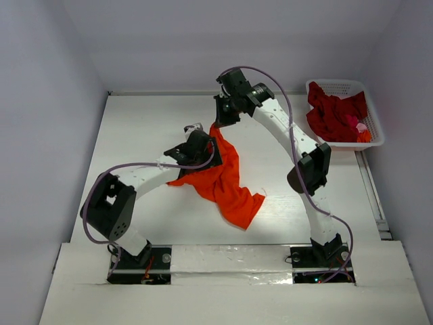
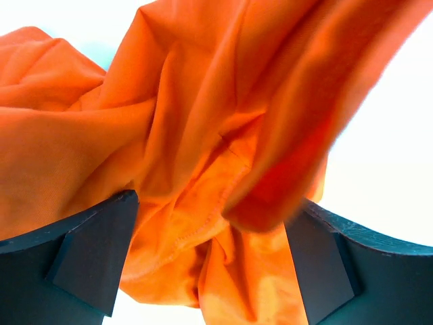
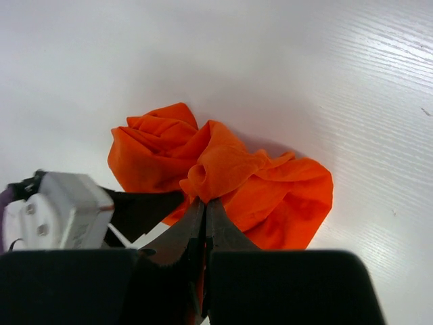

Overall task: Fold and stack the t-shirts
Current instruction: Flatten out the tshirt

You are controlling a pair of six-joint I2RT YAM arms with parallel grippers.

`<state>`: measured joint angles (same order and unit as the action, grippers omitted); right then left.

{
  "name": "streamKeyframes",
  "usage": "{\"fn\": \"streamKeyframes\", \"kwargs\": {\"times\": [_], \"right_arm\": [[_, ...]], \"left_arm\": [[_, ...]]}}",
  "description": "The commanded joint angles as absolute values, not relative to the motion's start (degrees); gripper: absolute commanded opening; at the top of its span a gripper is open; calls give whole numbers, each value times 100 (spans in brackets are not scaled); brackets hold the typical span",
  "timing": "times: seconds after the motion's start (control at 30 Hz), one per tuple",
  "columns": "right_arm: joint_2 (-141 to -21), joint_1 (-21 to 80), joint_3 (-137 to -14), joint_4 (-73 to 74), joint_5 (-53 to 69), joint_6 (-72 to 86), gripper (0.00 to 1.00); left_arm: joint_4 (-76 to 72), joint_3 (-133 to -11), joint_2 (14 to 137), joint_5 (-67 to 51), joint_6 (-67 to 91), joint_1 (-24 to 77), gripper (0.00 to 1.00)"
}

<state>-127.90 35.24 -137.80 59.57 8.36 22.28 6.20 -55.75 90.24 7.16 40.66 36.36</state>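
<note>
White table (image 1: 135,135), far-right latticed basket (image 1: 338,84) of dark red t-shirts (image 1: 335,115), orange t-shirt (image 1: 226,183) outside

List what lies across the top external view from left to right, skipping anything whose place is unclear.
left arm's elbow → orange t-shirt → right arm's elbow → white basket holding the dark red t-shirts

We record: one white table (image 1: 145,125), faint wood grain, matte. Pale grey walls on three sides: back wall (image 1: 203,40), left wall (image 1: 47,135), right wall (image 1: 409,61). One white board (image 1: 230,301) along the near edge. Light even, shadows soft.
</note>
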Motion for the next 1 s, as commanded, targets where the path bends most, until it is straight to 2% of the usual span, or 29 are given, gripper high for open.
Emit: {"fn": "streamKeyframes", "kwargs": {"times": [0.0, 0.23, 0.67, 0.9, 0.97], "right_arm": [[-12428, 3411, -13860, 5810, 949, 2241, 0], [-12454, 3357, -13851, 5801, 958, 2241, 0], [-12401, 3357, -13781, 5792, 923, 2224, 0], [-12401, 3357, -13764, 5783, 940, 2232, 0], [-12401, 3357, -13764, 5774, 941, 2233, 0]], "left_arm": [[799, -5879, 8491, 791, 3955, 3630, 84], [1037, -6082, 8139, 721, 3911, 3630, 85], [817, -6240, 8402, 686, 3937, 3630, 83], [571, -6214, 8490, 510, 3920, 3630, 77], [563, -6223, 8525, 492, 3920, 3630, 72]]}}
